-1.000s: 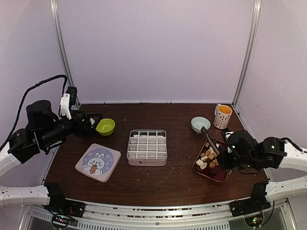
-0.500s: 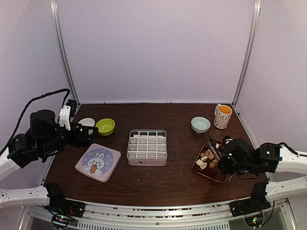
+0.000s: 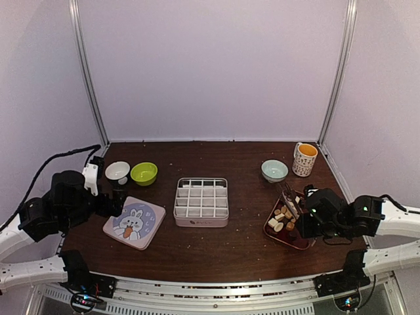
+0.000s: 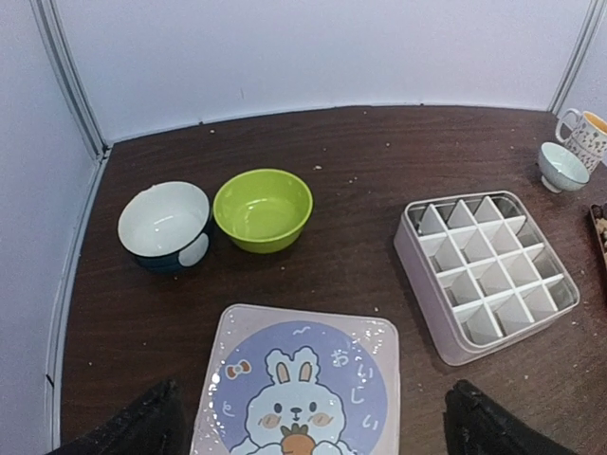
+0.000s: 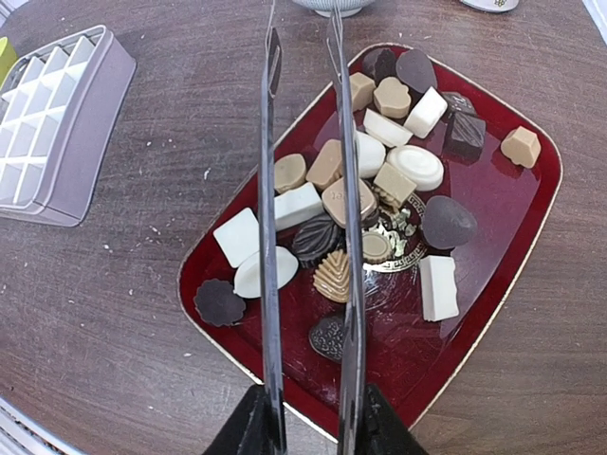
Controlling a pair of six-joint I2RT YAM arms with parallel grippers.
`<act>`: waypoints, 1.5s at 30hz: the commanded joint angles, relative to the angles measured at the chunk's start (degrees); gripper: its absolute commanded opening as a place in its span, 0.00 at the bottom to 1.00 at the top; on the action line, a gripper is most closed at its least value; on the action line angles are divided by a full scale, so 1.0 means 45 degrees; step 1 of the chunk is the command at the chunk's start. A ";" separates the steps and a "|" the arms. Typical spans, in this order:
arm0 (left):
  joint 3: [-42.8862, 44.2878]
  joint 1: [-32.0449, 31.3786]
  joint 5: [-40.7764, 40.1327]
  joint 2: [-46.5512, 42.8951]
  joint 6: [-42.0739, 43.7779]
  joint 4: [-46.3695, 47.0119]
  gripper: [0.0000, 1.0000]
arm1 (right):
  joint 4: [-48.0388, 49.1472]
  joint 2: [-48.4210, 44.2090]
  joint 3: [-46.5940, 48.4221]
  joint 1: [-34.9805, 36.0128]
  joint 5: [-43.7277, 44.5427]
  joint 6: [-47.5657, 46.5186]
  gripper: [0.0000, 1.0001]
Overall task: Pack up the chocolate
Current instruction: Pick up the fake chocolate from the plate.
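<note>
Toward the bench's right edge, top view: a glossy red tray holds the chocolate; a gridded plastic box sits mid-bench.

Left wrist: left gripper spread wide, grasping nothing, above a rabbit-printed lid.

Right wrist: right gripper, thin blades slightly parted, nothing clamped, over moulded cream, tan and dark pieces.

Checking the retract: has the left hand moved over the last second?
Yes. The left hand pulled back from the green bowl toward the near edge, now clear of the white bowl.
</note>
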 commanded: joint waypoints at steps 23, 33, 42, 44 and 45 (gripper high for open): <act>-0.5637 0.3583 -0.3587 0.0343 0.6145 1.2093 0.98 | -0.0457 -0.1991 -0.0036 -0.0080 -0.0080 -0.0494 0.28; -0.4266 0.5411 -0.0889 0.3095 0.5988 1.2714 0.98 | -0.1931 -0.1841 0.0180 -0.0113 -0.0116 0.1209 0.27; -0.4550 0.5409 0.0505 0.2965 0.3386 1.2619 0.98 | -0.2576 -0.2931 -0.0294 -0.0109 -0.0392 0.2861 0.27; -0.5338 0.5407 0.0350 0.2812 0.2449 1.3086 0.98 | -0.2675 -0.3243 -0.0443 -0.0126 -0.0206 0.3118 0.27; -0.5516 0.5405 0.0339 0.2770 0.1948 1.3241 0.98 | -0.2704 -0.3355 -0.0457 -0.0141 -0.0100 0.3209 0.27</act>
